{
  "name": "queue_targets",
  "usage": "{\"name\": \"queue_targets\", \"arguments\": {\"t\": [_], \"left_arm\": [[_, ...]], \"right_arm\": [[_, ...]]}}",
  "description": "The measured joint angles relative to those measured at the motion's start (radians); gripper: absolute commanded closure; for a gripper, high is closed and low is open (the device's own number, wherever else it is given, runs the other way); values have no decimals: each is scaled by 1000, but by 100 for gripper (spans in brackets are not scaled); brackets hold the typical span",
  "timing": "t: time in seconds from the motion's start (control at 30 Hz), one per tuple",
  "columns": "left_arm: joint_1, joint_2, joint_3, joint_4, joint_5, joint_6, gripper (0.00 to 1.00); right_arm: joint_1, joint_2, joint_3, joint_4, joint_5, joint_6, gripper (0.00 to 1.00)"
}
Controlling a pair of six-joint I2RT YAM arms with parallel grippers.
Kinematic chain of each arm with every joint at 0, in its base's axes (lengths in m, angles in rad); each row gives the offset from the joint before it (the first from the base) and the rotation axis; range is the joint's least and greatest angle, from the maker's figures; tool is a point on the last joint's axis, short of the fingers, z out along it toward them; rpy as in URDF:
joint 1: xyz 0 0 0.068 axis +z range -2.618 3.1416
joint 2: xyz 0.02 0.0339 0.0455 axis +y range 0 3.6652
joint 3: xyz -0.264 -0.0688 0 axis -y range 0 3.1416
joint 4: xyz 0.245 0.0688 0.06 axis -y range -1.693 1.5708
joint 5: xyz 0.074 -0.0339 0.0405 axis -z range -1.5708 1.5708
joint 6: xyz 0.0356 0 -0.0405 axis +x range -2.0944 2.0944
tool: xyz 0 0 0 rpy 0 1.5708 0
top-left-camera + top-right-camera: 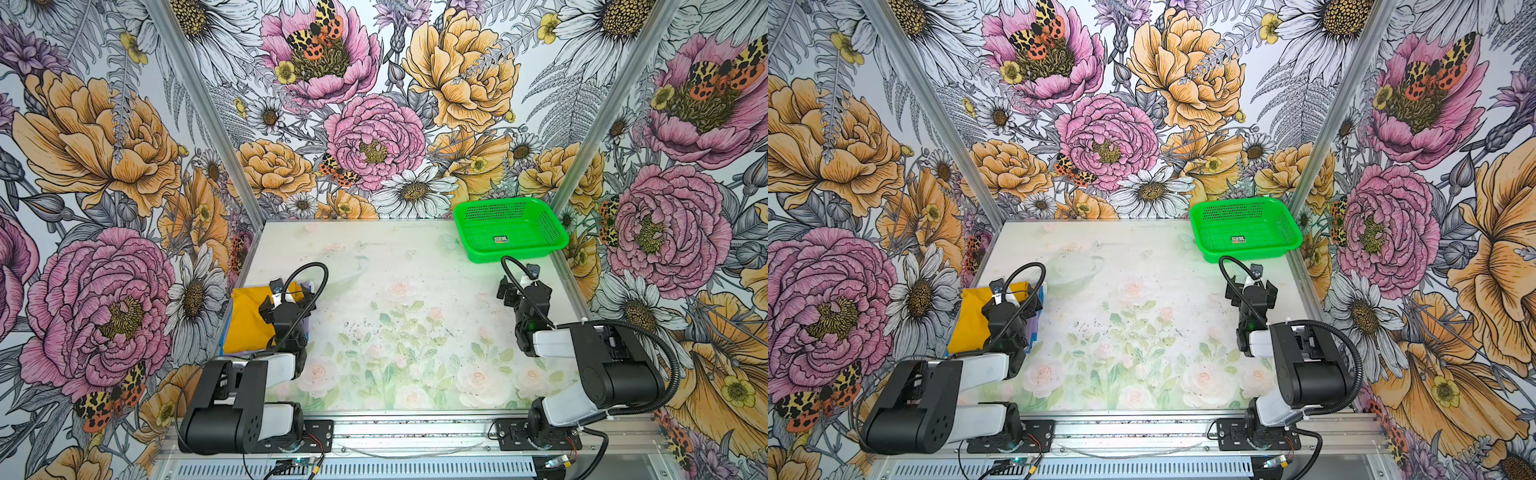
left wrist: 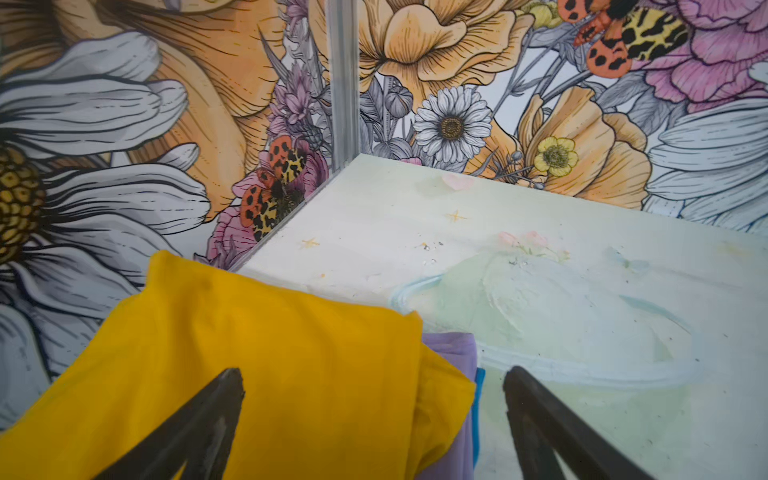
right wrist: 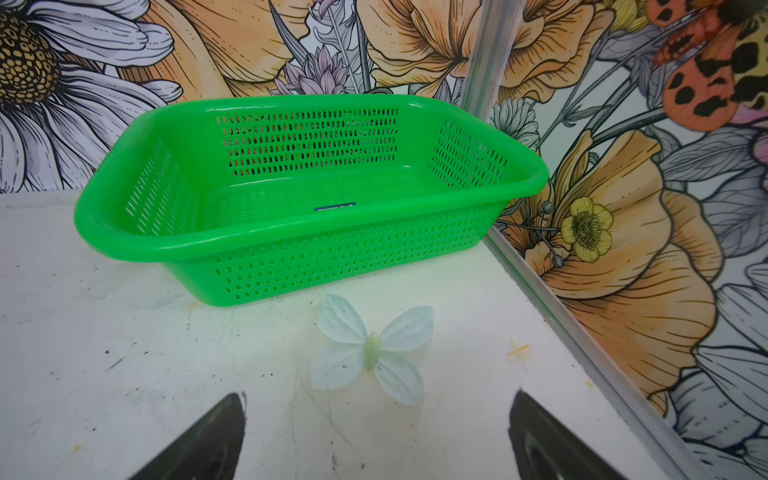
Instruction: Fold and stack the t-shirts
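Left gripper (image 2: 372, 374) hangs just above the stack with its jaws spread wide and nothing between them. One fingertip is over the cloth, the other over bare table beside it. Under it, at the left edge of the table (image 1: 415, 291), the yellow t-shirt (image 1: 245, 320) lies folded on top. The lavender t-shirt (image 2: 451, 345) lies beneath it and shows only as a strip along one side. A thin blue layer (image 2: 479, 386) peeks out lower down; I cannot tell what it is.

No loose shirt is visible on the middle of the table. Further right, the right gripper (image 3: 376, 399) is also spread wide and holds nothing, poised over bare table and facing the green basket (image 3: 291, 237) in the far right corner, which is empty.

By my reading, folding and stacking are essentially done and the step in hand is letting go and clearing off. The next move calls for the left arm to rise straight off the pile, so no fingertip snags the slightly rumpled yellow edge and drags the top layer askew.
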Motion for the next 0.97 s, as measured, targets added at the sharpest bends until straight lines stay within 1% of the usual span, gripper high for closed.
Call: {"name": "queue_targets", "arguments": {"t": [0.07, 0.13, 0.33, 0.63, 0.87, 0.97], "left_arm": [[-17, 106, 43, 75, 23, 28, 1], [-23, 167, 71, 80, 39, 42, 1], [32, 173, 108, 61, 123, 42, 1], [3, 173, 108, 80, 165, 69, 1], [43, 173, 111, 60, 273, 68, 1], [51, 173, 112, 53, 303, 68, 1]], "right_arm": [[-2, 0, -12, 18, 0, 5, 1], [-2, 0, -18, 25, -1, 5, 1], [-1, 0, -16, 26, -13, 4, 0], [-1, 0, -14, 12, -31, 4, 1], [-1, 0, -14, 11, -35, 4, 1], [-1, 0, -13, 11, -38, 4, 1]]}}
